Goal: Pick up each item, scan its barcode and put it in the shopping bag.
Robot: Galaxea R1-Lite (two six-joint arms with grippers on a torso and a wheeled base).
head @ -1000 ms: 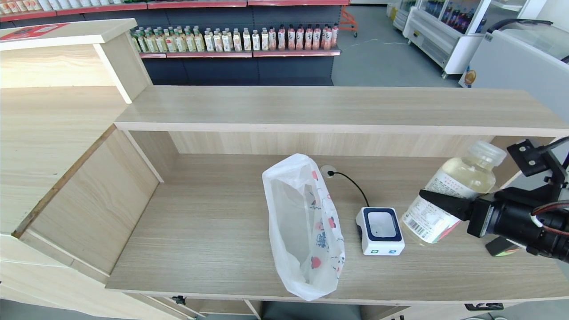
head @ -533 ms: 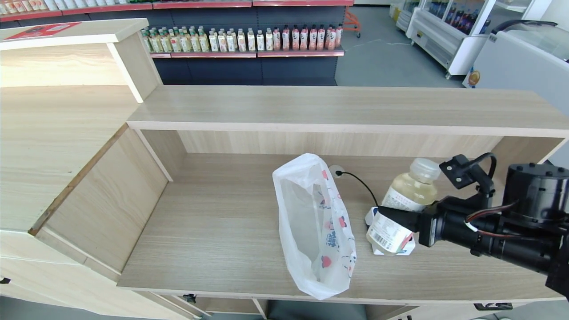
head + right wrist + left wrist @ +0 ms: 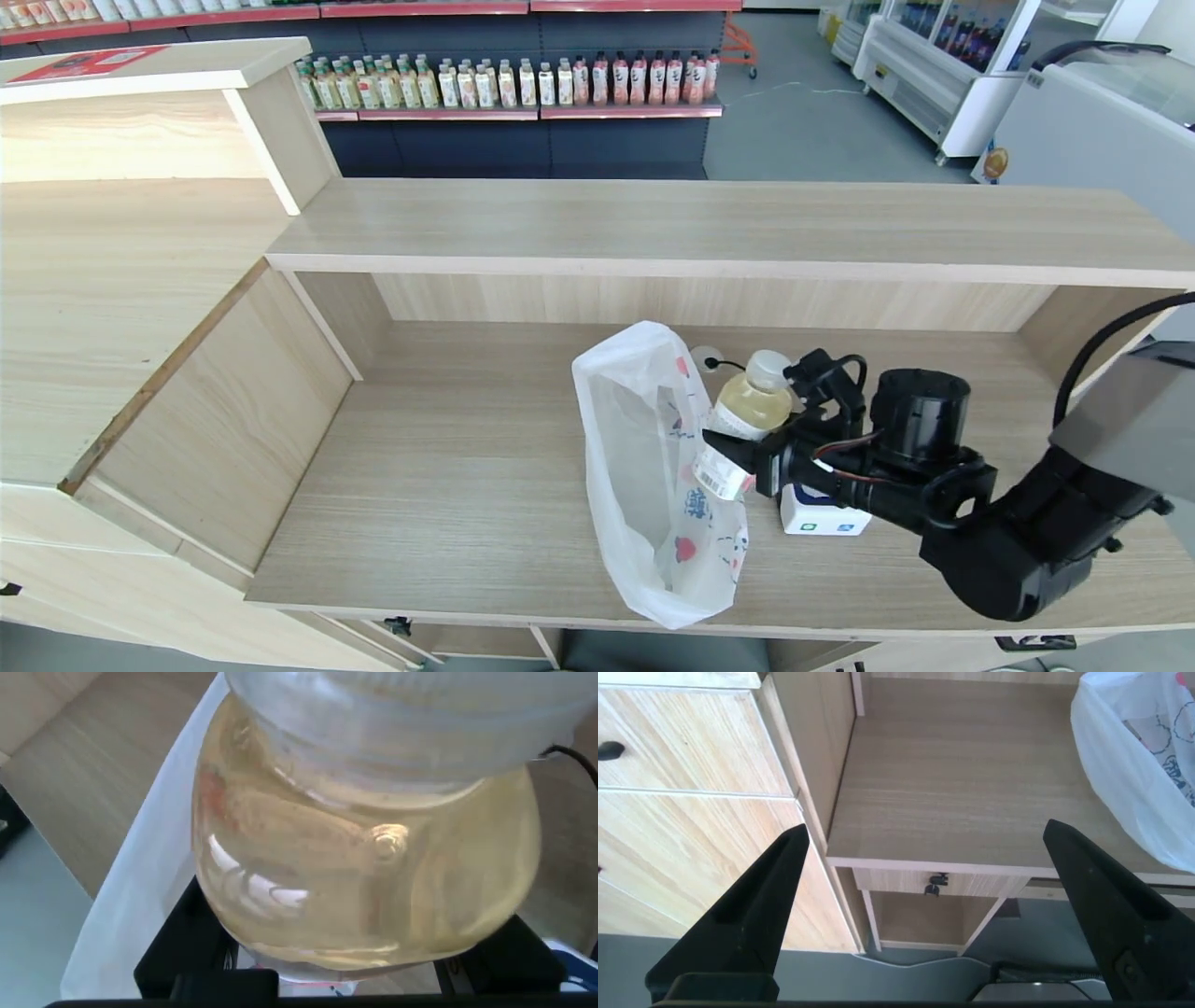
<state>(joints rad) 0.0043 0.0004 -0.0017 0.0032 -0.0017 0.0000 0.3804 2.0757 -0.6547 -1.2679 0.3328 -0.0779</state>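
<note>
- Since half a second ago the right gripper (image 3: pixel 742 455) has carried the bottle (image 3: pixel 752 406) leftwards off the scanner (image 3: pixel 822 513) — that box now lies partly hidden under the gripper — and up against the shopping bag (image 3: pixel 635 448).
- Wooden counter (image 3: pixel 448 485): the bag, the scanner and a cable all rest on its lower shelf.
- Shopping bag: white, thin plastic with small red and blue prints, standing open-mouthed near the counter's front edge.
- Bottle: clear, with pale yellow liquid and a white cap, tilted so the cap points up and away. Its barcode end sits at the bag's right rim; whether it is inside the mouth cannot be told.
- Right gripper: clamped across the bottle's lower body, one black finger on either side.
- Left gripper (image 3: pixel 924 829): fingers spread wide with nothing between them — it hangs just off the counter's front edge, well to the left of the bag.
- Scanner: white with a dark-framed window, just to the right of the bag.
- Cable (image 3: pixel 721 362): black, running from a hole behind the bottle.
</note>
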